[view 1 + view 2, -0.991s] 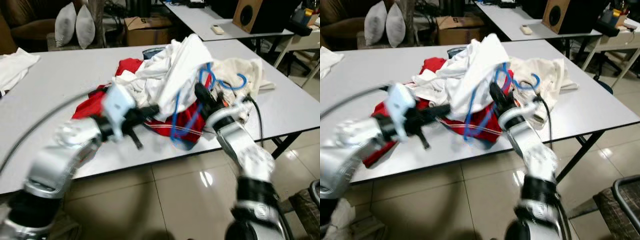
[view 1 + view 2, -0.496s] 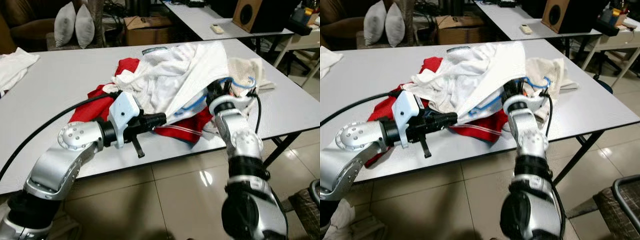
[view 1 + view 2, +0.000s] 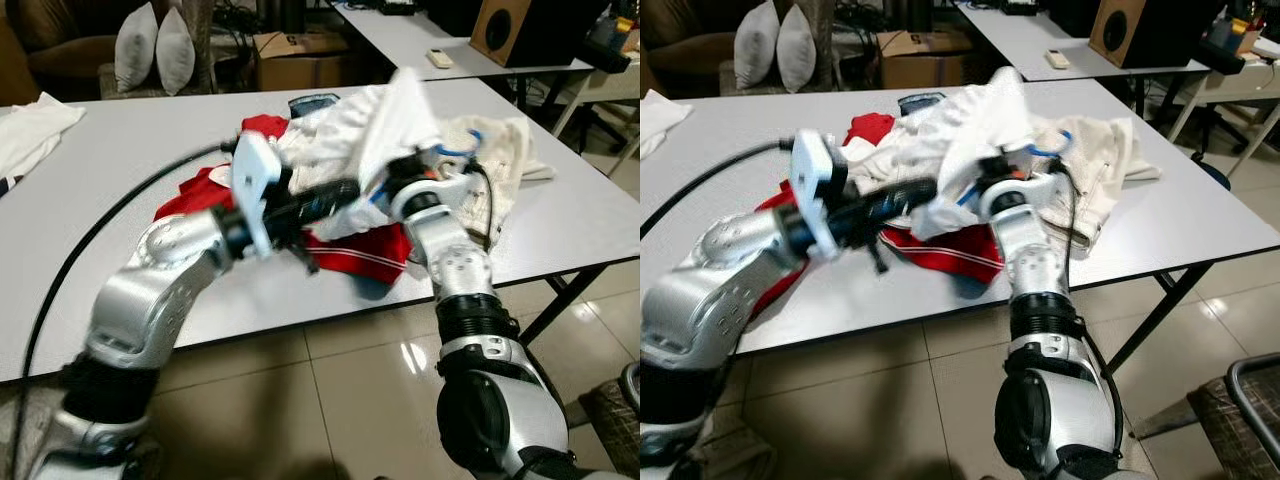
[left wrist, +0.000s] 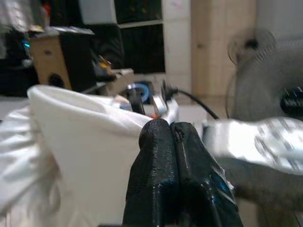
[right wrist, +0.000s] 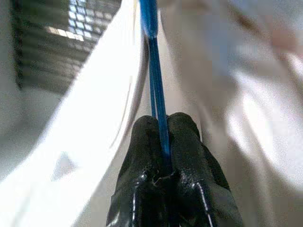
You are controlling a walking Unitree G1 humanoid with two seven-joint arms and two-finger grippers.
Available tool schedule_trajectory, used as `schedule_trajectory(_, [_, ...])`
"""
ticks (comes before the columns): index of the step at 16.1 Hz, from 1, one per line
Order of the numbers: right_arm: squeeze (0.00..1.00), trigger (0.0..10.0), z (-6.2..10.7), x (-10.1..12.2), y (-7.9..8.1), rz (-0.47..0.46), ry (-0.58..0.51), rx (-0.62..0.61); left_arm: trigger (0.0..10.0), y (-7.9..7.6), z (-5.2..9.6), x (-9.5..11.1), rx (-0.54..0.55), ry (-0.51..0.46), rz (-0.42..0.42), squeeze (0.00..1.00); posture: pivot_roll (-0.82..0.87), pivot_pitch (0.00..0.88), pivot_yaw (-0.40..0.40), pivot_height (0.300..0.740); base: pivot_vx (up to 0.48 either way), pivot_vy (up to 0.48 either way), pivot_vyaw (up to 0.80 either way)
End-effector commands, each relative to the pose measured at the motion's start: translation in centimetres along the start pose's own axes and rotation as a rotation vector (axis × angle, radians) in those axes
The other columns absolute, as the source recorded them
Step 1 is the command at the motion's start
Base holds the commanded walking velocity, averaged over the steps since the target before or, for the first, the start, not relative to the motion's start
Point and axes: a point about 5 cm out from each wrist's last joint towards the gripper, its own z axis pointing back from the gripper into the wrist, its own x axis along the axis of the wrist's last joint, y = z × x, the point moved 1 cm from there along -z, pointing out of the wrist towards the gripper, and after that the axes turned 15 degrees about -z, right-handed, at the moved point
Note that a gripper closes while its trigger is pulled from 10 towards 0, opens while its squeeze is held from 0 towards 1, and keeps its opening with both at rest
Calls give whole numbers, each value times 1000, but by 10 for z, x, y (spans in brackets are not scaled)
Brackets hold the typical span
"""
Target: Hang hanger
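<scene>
While both arms meet over the clothes heap, the right gripper point(image 5: 161, 142) has its jaws pressed together on the thin bar of the blue plastic hanger point(image 5: 150, 19), which runs up inside the white cotton shirt point(image 3: 400, 110) raised above the pile. The left gripper point(image 4: 171, 142) reaches across with its jaws closed on nothing, in front of that same white cloth. Now the worry: the hold on the bar looks narrow, so I reckon a twist or a tug from the left side could pivot the hanger or slip it out. The two wrists sit very near each other, and the black cable point(image 3: 110, 230) trails across the grey table point(image 3: 120, 150) to the left arm, so a snag or a knock between arms seems possible. The shirt drapes over the red garment with white stripes point(image 3: 350, 250), which lies right at the near table edge and could be dragged to the tiled floor point(image 3: 330, 400). Room to move looks best upward and toward the robot; the cream garment point(image 3: 500, 150) and far tables crowd the right.
</scene>
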Motion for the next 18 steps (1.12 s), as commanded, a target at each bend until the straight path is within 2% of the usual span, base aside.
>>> schedule_trajectory(1, [0,10000,4,-5,-2,-33,12,-13,0,1,-3,4,15,-19,16,0,27,0,-34,740,0,0,0])
schedule_trajectory(2, [0,10000,7,-4,-1,-65,5,-6,0,-2,-8,8,17,-54,46,0,23,0,-28,740,0,0,0])
schedule_trajectory(3, [0,10000,12,-2,-8,32,6,-55,0,-6,-13,13,9,-96,88,0,14,0,-17,740,0,0,0])
schedule_trajectory(4, [0,10000,14,-4,-4,6,19,-7,0,-8,-15,14,5,-102,95,0,12,0,-13,740,0,0,0])
schedule_trajectory(5, [0,10000,18,-3,-7,10,33,-37,0,-8,-17,12,-5,-93,91,0,3,0,-2,740,0,0,0])
schedule_trajectory(6, [0,10000,22,-1,-16,142,41,-118,0,-8,-18,11,-9,-89,90,0,0,0,1,740,0,0,0])
schedule_trajectory(8, [0,10000,29,1,-5,-72,-4,-55,0,-8,-20,12,-13,-87,87,0,-2,0,4,740,0,0,0])
schedule_trajectory(9, [0,10000,41,0,-11,14,-14,-93,0,-10,-24,15,-12,-101,98,0,-10,0,7,740,0,0,0])
schedule_trajectory(11, [0,10000,49,-17,-20,-69,34,-138,0,-12,-27,15,-9,-106,109,0,-16,0,14,740,0,0,0])
schedule_trajectory(12, [0,10000,53,-30,-24,-26,83,-158,0,-13,-28,15,-8,-107,114,0,-17,0,20,740,0,0,0])
schedule_trajectory(13, [0,10000,54,-36,-20,-84,105,-127,0,-13,-28,14,-4,-105,115,0,-15,0,22,740,0,0,0])
schedule_trajectory(14, [0,10000,55,-39,-16,-76,121,-122,0,-10,-28,14,14,-100,115,0,-17,0,25,740,0,0,0])
schedule_trajectory(15, [0,10000,58,-39,-16,-14,143,-119,0,-6,-27,14,48,-101,124,0,-14,0,24,740,0,0,0])
schedule_trajectory(16, [0,10000,61,-37,-9,-86,158,-80,0,-3,-27,14,73,-96,129,0,-15,0,24,740,0,0,0])
schedule_trajectory(17, [0,10000,63,-34,-11,-18,157,-112,0,-3,-26,12,81,-85,126,0,-13,0,19,740,0,0,0])
schedule_trajectory(18, [0,10000,66,-32,-14,-28,164,-128,549,-2,-25,8,107,-48,106,0,-4,0,6,740,0,0,0])
